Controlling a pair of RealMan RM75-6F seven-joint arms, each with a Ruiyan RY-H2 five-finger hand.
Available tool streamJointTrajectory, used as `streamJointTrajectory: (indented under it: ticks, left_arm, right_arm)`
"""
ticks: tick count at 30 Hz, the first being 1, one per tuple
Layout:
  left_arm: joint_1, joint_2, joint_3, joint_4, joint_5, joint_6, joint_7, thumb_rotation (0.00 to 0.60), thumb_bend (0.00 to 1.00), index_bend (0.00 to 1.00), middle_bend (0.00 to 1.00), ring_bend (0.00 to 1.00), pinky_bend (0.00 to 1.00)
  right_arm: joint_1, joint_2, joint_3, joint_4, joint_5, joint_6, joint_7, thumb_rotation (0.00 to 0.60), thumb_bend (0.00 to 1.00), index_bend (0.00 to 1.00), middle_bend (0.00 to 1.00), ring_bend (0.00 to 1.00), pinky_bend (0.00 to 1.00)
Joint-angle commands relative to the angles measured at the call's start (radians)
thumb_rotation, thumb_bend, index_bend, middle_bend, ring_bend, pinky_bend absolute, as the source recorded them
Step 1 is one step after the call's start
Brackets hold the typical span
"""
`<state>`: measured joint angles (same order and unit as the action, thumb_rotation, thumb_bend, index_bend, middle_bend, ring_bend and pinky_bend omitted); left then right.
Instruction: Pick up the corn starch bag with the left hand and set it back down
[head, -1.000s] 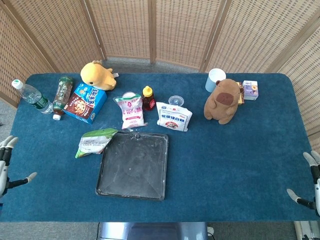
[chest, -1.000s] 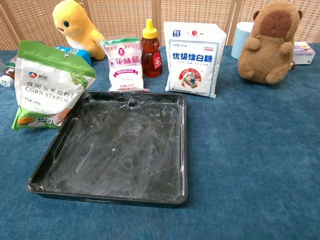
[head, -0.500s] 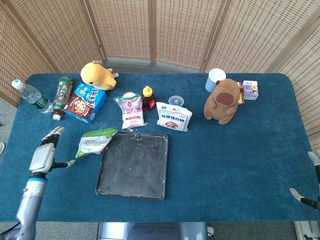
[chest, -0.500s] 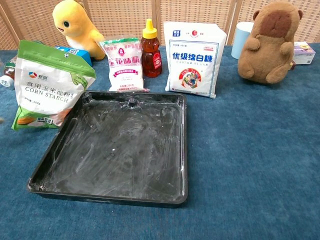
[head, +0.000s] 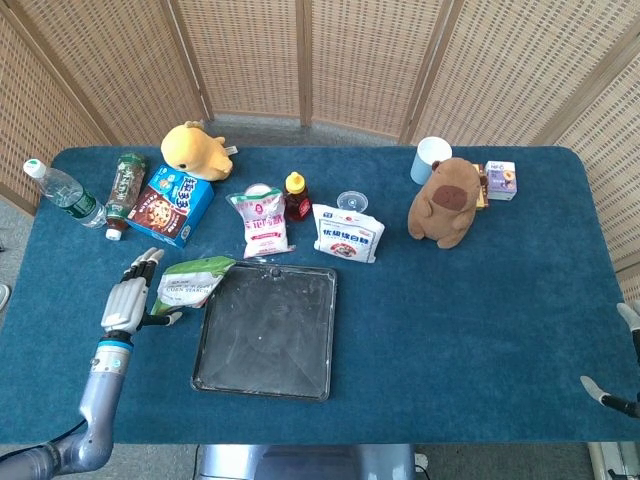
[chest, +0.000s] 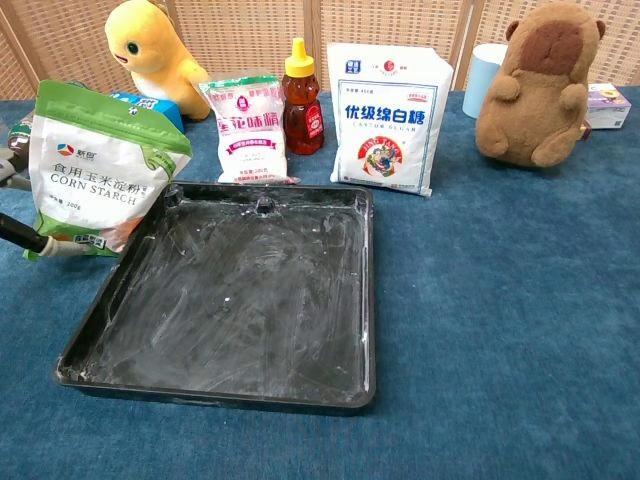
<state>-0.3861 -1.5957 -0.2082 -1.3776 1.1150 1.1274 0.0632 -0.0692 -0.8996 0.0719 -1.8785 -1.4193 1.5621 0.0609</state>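
The corn starch bag (head: 190, 283), white with a green top, stands on the blue table just left of the black tray (head: 266, 330). In the chest view the corn starch bag (chest: 96, 172) stands upright at the left. My left hand (head: 130, 299) is right beside the bag's left side with its fingers spread, holding nothing. Its thumb (chest: 28, 238) reaches in front of the bag's lower left corner; whether it touches I cannot tell. My right hand (head: 622, 372) shows only partly at the table's lower right edge, fingers apart and empty.
A blue cookie box (head: 171, 205), two bottles (head: 122, 190) and a yellow plush (head: 197, 150) lie behind the bag. Two white bags (head: 348, 234), a honey bottle (head: 295, 195), a brown plush (head: 444, 202) and a cup (head: 430, 158) stand further right.
My left hand has come in from the table's left edge towards the right and forward, and is now beside the corn starch bag. The bag and the right hand have not moved.
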Motion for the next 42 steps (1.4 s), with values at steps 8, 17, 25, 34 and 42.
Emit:
streamJointTrajectory:
  ticks: [8, 17, 25, 34, 42]
  left_arm:
    - [-0.034, -0.066, -0.006, 0.08, -0.011, 0.007, 0.064, 0.6, 0.19, 0.38, 0.37, 0.37, 0.45]
    - [-0.056, -0.104, -0.006, 0.158, 0.042, 0.055, 0.094, 0.6, 0.38, 0.66, 0.65, 0.65, 0.7]
    - [-0.063, 0.025, 0.048, 0.088, 0.214, 0.104, 0.063, 0.6, 0.42, 0.72, 0.69, 0.68, 0.71]
    - [-0.153, 0.314, 0.149, -0.056, 0.497, 0.078, 0.334, 0.6, 0.37, 0.78, 0.76, 0.72, 0.71]
    - [-0.207, 0.375, 0.146, -0.096, 0.594, 0.065, 0.512, 0.6, 0.37, 0.78, 0.76, 0.72, 0.71]
  right_arm:
    - [0.001, 0.001, -0.005, 0.002, -0.018, 0.0, 0.013, 0.6, 0.09, 0.03, 0.0, 0.0, 0.0]
    - [0.001, 0.002, -0.012, 0.001, -0.031, -0.004, 0.019, 0.6, 0.09, 0.03, 0.0, 0.0, 0.0]
    - [0.0, 0.003, -0.013, 0.002, -0.034, 0.0, 0.023, 0.6, 0.09, 0.03, 0.0, 0.0, 0.0]
    - [-0.004, 0.004, -0.017, -0.003, -0.045, 0.008, 0.022, 0.6, 0.09, 0.03, 0.0, 0.0, 0.0]
    - [-0.006, 0.008, -0.019, -0.004, -0.05, 0.01, 0.028, 0.6, 0.09, 0.03, 0.0, 0.0, 0.0]
